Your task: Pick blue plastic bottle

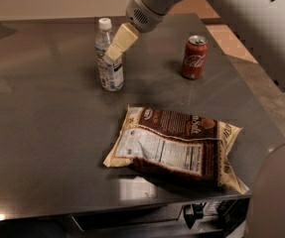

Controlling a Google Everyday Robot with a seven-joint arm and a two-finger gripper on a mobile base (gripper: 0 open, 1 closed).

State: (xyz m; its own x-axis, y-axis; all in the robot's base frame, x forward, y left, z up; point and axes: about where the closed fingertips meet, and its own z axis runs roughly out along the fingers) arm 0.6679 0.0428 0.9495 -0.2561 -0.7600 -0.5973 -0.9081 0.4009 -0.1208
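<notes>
The blue plastic bottle (110, 76) stands upright at the back left of the dark table (42, 128). It is clear, with a white cap and a printed label. My gripper (114, 49) reaches down from the upper right on the grey arm. Its cream tip overlaps the bottle's upper right side, just below the cap. I cannot tell whether it touches the bottle.
A red Coca-Cola can (193, 57) stands to the right of the bottle. A brown and cream snack bag (174, 145) lies flat near the table's front edge. Part of my arm (276, 192) fills the lower right corner. The floor lies beyond the table's right edge.
</notes>
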